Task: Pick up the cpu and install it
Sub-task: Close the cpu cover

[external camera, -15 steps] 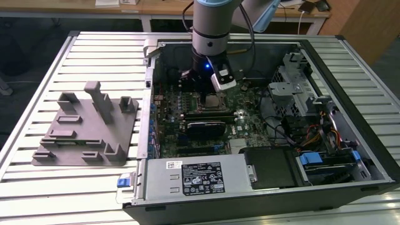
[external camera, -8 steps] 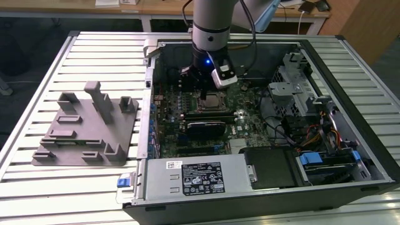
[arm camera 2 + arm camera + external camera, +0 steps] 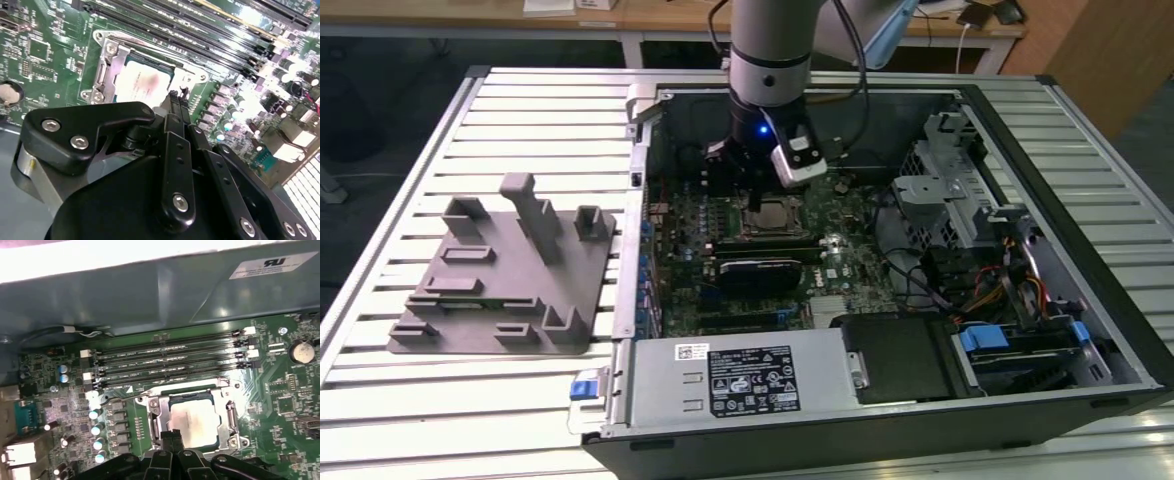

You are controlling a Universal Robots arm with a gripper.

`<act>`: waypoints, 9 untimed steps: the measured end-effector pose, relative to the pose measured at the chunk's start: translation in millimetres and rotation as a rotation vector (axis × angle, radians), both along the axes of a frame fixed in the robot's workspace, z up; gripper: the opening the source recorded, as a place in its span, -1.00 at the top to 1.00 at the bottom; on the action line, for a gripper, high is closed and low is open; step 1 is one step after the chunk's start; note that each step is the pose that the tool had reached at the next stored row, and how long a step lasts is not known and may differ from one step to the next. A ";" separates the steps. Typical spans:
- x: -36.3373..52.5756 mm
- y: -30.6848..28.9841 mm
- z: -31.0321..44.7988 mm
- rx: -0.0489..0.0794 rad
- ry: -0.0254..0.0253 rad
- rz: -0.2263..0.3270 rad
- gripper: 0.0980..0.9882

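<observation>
an open computer case (image 3: 1121, 335) lies on a slatted table (image 3: 520, 110), with a moulded fixture (image 3: 494, 290) beside it on the exterior view's left. inside, the motherboard (image 3: 854, 265) covers the floor, the power supply (image 3: 734, 380) sits along the near wall, and the drive cage (image 3: 958, 190) stands on the exterior view's right. the cpu (image 3: 195, 422) lies in its socket (image 3: 156, 407), just beside the memory slots (image 3: 170, 365). the gripper (image 3: 172, 436) hangs over the socket's edge.

Silvery-grey cpu (image 3: 194, 421), green motherboard (image 3: 272, 374)
</observation>
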State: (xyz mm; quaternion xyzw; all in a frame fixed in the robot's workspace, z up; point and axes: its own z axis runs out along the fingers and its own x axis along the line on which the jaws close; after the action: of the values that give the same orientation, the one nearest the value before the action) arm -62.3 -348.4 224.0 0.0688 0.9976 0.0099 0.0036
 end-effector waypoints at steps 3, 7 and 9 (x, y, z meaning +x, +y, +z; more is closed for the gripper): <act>-0.6 0.1 -0.7 0.000 -0.0304 0.000 0.98; 3.8 0.1 -0.8 -0.001 -0.0315 0.000 0.98; 8.1 0.1 -0.9 -0.001 -0.0316 -0.002 0.98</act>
State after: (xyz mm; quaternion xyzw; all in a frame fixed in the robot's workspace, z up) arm -54.2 -348.4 223.0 0.0694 0.9973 0.0107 0.0194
